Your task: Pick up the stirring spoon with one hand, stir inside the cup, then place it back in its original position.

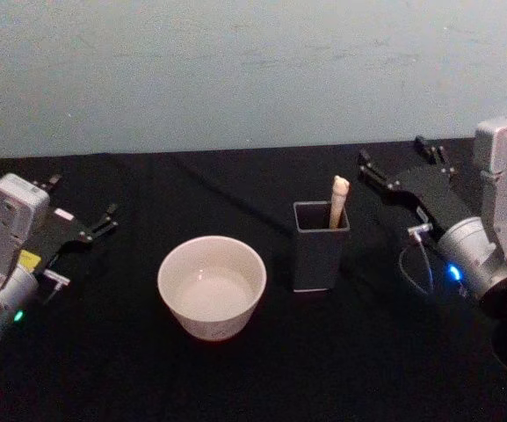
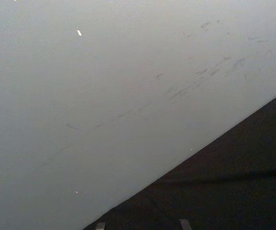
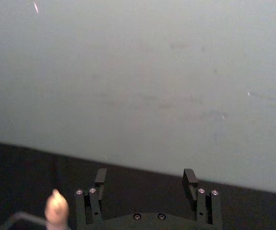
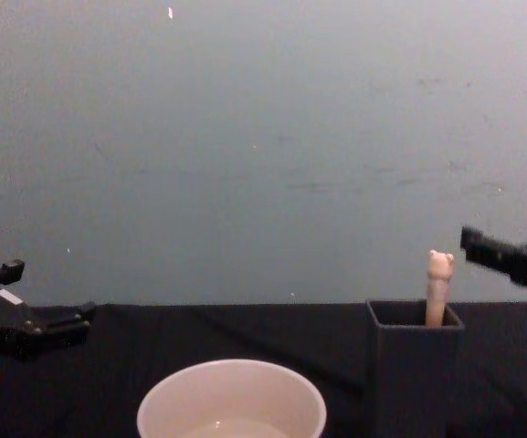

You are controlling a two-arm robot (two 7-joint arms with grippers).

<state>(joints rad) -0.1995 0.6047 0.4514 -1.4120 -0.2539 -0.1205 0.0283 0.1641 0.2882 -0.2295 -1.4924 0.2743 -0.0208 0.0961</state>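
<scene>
The stirring spoon (image 1: 338, 200) stands upright in a dark grey square holder (image 1: 320, 251), its peach bear-head knob (image 4: 439, 265) poking above the rim. Left of the holder sits the cream-white cup (image 1: 211, 286), also seen in the chest view (image 4: 231, 401). My right gripper (image 1: 392, 151) hovers open to the right of the holder and a little behind it, above the table, clear of the spoon. In its wrist view the right gripper (image 3: 145, 178) has its fingers wide apart, and the spoon's knob (image 3: 56, 207) shows beside them. My left gripper (image 1: 83, 198) rests open at the far left.
A black cloth (image 1: 367, 352) covers the table, and a pale wall (image 1: 253, 70) rises right behind it. The right arm's silver body (image 1: 490, 246) and a cable loop lie on the right side. Bare cloth lies in front of the cup and holder.
</scene>
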